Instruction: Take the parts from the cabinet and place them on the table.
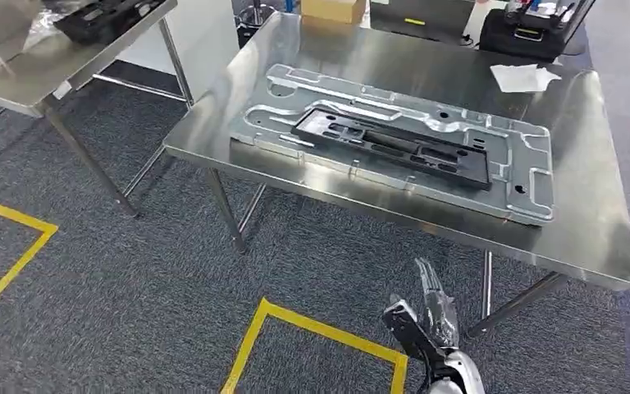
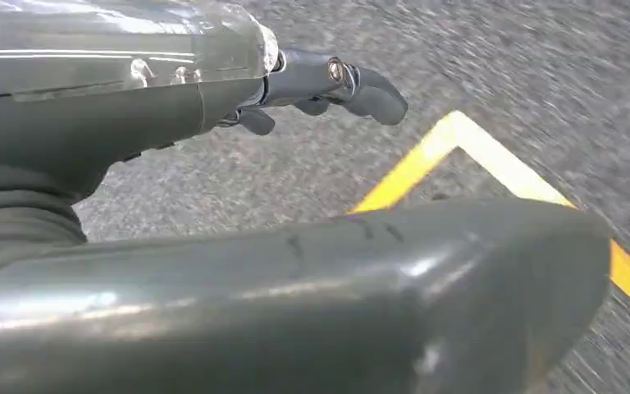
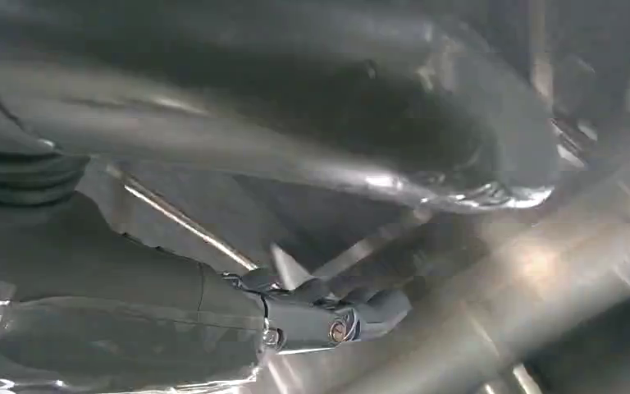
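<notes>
**Parts on the steel table, hands low and holding nothing**

Nearest, below the table edge, the right hand [image 1: 428, 327] hangs over grey carpet beside a yellow floor marking [image 1: 320, 332], fingers straight and lightly apart. Over the same carpet, the left hand [image 2: 213, 164] holds nothing, its fingers [image 2: 353, 82] extended. Beyond, on the steel table [image 1: 599, 238], a black part [image 1: 394, 144] lies flat on a silver metal panel [image 1: 533, 172]. Farther back sits white paper [image 1: 523, 77].
</notes>
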Controlling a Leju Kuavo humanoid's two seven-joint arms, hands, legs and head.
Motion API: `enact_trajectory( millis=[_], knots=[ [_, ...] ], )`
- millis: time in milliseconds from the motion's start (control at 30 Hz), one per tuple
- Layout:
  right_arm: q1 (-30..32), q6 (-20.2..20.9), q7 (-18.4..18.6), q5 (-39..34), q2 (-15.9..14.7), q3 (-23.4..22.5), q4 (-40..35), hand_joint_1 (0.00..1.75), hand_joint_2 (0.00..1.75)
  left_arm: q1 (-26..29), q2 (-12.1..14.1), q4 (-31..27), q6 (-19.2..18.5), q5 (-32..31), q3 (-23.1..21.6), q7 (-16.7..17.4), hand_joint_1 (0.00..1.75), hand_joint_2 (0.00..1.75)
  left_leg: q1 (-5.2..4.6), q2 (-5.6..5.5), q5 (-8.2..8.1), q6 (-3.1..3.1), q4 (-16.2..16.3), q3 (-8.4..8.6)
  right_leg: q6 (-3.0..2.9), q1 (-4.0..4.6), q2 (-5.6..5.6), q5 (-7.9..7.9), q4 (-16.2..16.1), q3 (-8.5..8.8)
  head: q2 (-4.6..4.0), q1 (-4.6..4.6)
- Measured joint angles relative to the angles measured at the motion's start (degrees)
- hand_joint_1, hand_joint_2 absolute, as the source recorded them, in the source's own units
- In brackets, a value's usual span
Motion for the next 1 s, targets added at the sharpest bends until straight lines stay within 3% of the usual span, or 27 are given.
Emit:
enact_trajectory(
  millis=[33,67,100,133,167,233,267,300,333,400,433,467,500,567,600,633,667,700,767,800,833,867,900,933,967,1000],
  knots=[
    [-0.32,-0.35,-0.11,0.09,0.04,0.09,2.21,0.0,0.0,0.06,-0.02,0.0,0.09,-0.09,0.0,0.0,0.0,0.0,0.01,-0.68,0.55,-0.19,0.36,-1.03,-0.05,-0.15,0.12,2.3,-2.2,2.02,0.0,0.0],
    [-0.82,-0.4,-0.15,0.17,0.11,0.22,4.22,0.0,0.0,0.05,-0.09,0.0,0.26,-0.17,0.0,0.0,0.0,0.0,0.04,-1.39,1.07,-0.43,0.8,-2.1,-0.2,-0.26,0.5,4.55,-6.72,5.29,-0.02,0.0],
    [-1.42,-0.44,-0.13,0.46,0.13,0.31,5.95,0.0,0.0,0.03,-0.13,0.0,0.39,-0.22,0.0,0.0,0.0,0.0,0.05,-2.0,1.55,-0.73,1.28,-2.98,-0.49,-0.35,1.72,5.37,-12.14,8.98,-0.02,0.0],
    [-2.07,-0.53,-0.07,0.88,0.13,0.48,7.65,0.0,0.0,0.0,-0.18,0.0,0.5,-0.24,0.0,0.04,0.0,0.0,-0.07,-2.34,1.95,-1.1,1.61,-3.72,-0.91,-0.34,4.09,3.14,-16.82,11.67,-0.02,0.0],
    [-2.56,-0.9,-0.09,1.31,0.31,0.72,9.55,0.0,0.0,-0.02,-0.22,0.0,0.72,-0.24,0.0,0.22,0.0,0.0,-0.11,-2.73,2.42,-1.36,1.83,-3.98,-0.92,-0.34,4.4,2.9,-18.52,12.43,0.0,-0.17],
    [-3.19,-1.6,-0.09,2.16,0.55,1.33,13.49,0.0,0.0,0.03,-0.26,-0.02,0.92,-0.33,0.0,0.35,0.0,0.0,0.09,-3.63,3.77,-2.04,1.4,-4.22,-1.18,0.08,3.66,3.46,-18.06,11.84,-0.02,-0.07],
    [-3.44,-2.04,0.29,3.09,0.79,1.71,14.97,0.0,0.0,0.21,-0.26,-0.04,1.12,-0.35,0.0,0.5,0.0,0.0,-0.2,-4.54,4.54,-2.62,1.09,-4.62,-1.7,0.05,2.87,4.03,-18.13,11.3,0.0,-0.07],
    [-4.17,-2.65,0.96,4.31,0.98,2.23,17.11,0.0,0.0,0.27,-0.19,-0.04,1.38,-0.44,0.04,0.68,0.0,0.0,0.25,-4.17,4.05,-2.73,1.59,-5.31,-2.37,-0.71,1.71,4.91,-18.4,10.51,0.0,-0.07],
    [-4.7,-2.87,1.4,5.18,1.07,2.74,18.77,0.0,0.0,0.28,-0.26,-0.04,1.6,-0.46,0.02,0.81,0.0,0.0,-0.07,-2.02,1.12,-3.09,3.13,-6.18,-2.94,-0.56,1.48,5.56,-18.44,9.76,0.0,-0.18],
    [-5.24,-3.04,2.03,6.3,1.27,3.61,21.9,0.0,0.0,0.21,-0.26,-0.04,1.75,-0.59,0.02,1.05,0.0,0.0,0.27,0.05,-6.22,-3.85,10.97,-8.12,-3.28,-0.3,-0.04,6.73,-18.38,8.36,0.0,-0.26],
    [-5.45,-3.11,2.45,6.65,1.29,3.91,23.65,0.0,0.0,0.17,-0.26,-0.04,1.77,-0.81,0.02,1.09,0.0,0.0,0.48,0.42,-8.65,-4.23,15.61,-8.95,-3.24,-0.16,-1.02,7.25,-18.32,7.64,0.0,-0.28],
    [-5.65,-3.19,2.82,6.95,1.29,4.18,25.62,0.0,0.0,0.19,-0.26,-0.04,1.79,-0.88,0.02,1.14,0.0,0.0,0.69,0.67,-9.27,-4.55,19.17,-9.12,-3.21,-0.08,-2.06,7.75,-18.1,6.8,0.0,-0.28],
    [-5.85,-3.35,2.88,7.04,1.29,4.4,26.97,0.0,0.0,0.23,-0.26,-0.04,1.84,-0.9,0.02,1.16,0.0,0.0,0.85,0.81,-7.99,-4.75,20.19,-8.38,-3.15,-0.05,-2.84,8.16,-17.81,5.93,0.0,-0.26],
    [-6.41,-3.39,3.39,7.39,1.36,4.85,29.13,0.0,0.0,0.23,-0.26,-0.04,2.01,-0.94,0.02,1.2,0.0,0.0,1.09,1.19,-3.96,-4.89,16.06,-3.96,-2.89,-0.05,-4.21,8.94,-17.2,4.16,-0.02,-0.28],
    [-6.88,-3.15,4.79,8.29,1.38,5.05,30.44,0.0,0.0,0.19,-0.26,-0.04,2.08,-1.05,0.02,1.2,0.0,0.0,1.09,2.13,-3.18,-4.77,11.12,-0.02,-2.69,-0.06,-4.74,9.38,-16.91,3.4,0.0,-0.28],
    [-7.39,-2.8,6.26,9.07,1.38,5.34,31.65,0.0,0.0,0.03,-0.24,-0.04,2.1,-1.09,0.02,1.2,0.0,0.0,1.03,4.13,-4.71,-4.55,5.52,4.36,-2.39,0.01,-5.07,9.73,-16.57,3.15,0.0,-0.28],
    [-7.51,-2.28,8.03,9.92,1.36,5.64,32.81,0.0,0.0,-0.16,-0.22,-0.04,2.1,-1.16,0.02,1.2,0.0,0.0,0.3,5.06,-6.84,-4.16,0.27,7.52,-2.0,0.19,-5.72,9.99,-16.53,2.77,0.0,-0.26],
    [-7.8,-1.69,9.23,10.47,1.27,5.77,34.09,0.0,0.0,-0.3,-0.17,-0.07,2.1,-1.35,0.02,1.22,0.0,0.0,0.18,4.78,-7.26,-3.16,-0.37,6.98,-1.71,0.29,-6.29,10.22,-16.58,2.79,0.0,-0.26],
    [-8.45,1.1,12.95,10.91,1.29,6.06,37.9,0.0,0.0,-0.01,-0.07,-0.07,2.27,-1.49,0.0,1.51,0.0,0.0,-0.05,3.85,-6.64,-2.05,-0.44,6.49,-0.96,-0.02,-7.44,11.13,-17.05,3.02,0.0,-0.26],
    [-8.42,3.06,15.49,10.91,1.23,6.06,39.84,0.0,0.0,0.13,-0.02,-0.07,2.49,-1.62,0.0,1.79,0.0,0.0,0.22,3.22,-5.79,-1.43,-1.02,6.52,-0.47,0.01,-7.32,11.14,-16.91,2.98,-0.02,-0.26],
    [-8.2,4.13,16.97,10.86,0.3,5.92,41.29,0.0,0.0,0.23,-0.04,-0.07,2.69,-1.68,0.0,1.88,0.0,0.0,0.41,2.92,-5.16,-1.12,-1.14,6.09,0.1,-0.38,-3.78,9.48,-15.65,2.47,-0.02,-0.26],
    [-7.67,5.75,18.32,10.32,0.0,5.79,42.68,0.0,0.0,0.14,-0.02,-0.07,3.11,-1.84,0.0,1.9,0.0,0.0,0.37,2.35,-4.73,-0.65,-1.08,5.52,0.16,-0.37,-1.66,6.59,-12.69,1.34,0.0,-0.24],
    [-7.12,6.92,19.14,9.37,-0.99,5.35,44.04,0.0,0.0,0.05,0.0,-0.07,3.48,-2.06,0.0,1.73,0.0,0.0,0.3,1.8,-4.21,-0.24,-1.0,5.02,0.25,-0.37,-0.43,3.21,-7.81,-0.46,0.0,-0.26],
    [-6.67,7.87,19.65,8.57,-1.42,4.85,45.22,0.0,0.0,0.04,0.0,-0.07,3.76,-2.1,0.0,1.55,0.0,0.0,0.16,1.09,-3.78,-0.14,-0.92,4.49,0.25,-0.35,0.03,0.87,-3.4,-1.95,-0.02,-0.26],
    [-6.16,8.9,20.55,7.47,-2.35,4.08,46.6,0.0,0.0,0.04,0.0,-0.07,4.06,-2.12,-0.02,1.23,0.0,0.0,0.07,0.35,-3.41,-0.14,-0.8,3.92,0.24,-0.34,0.2,-0.42,-0.22,-2.83,-0.02,-0.24],
    [-5.61,9.9,21.82,6.29,-2.8,3.32,47.69,0.0,0.0,0.08,0.02,-0.07,4.42,-2.14,-0.02,0.98,0.0,0.0,0.06,-0.39,-3.13,-0.18,-0.59,3.4,0.17,-0.35,0.21,-0.28,0.42,-2.5,0.0,-0.26]
  ],
)
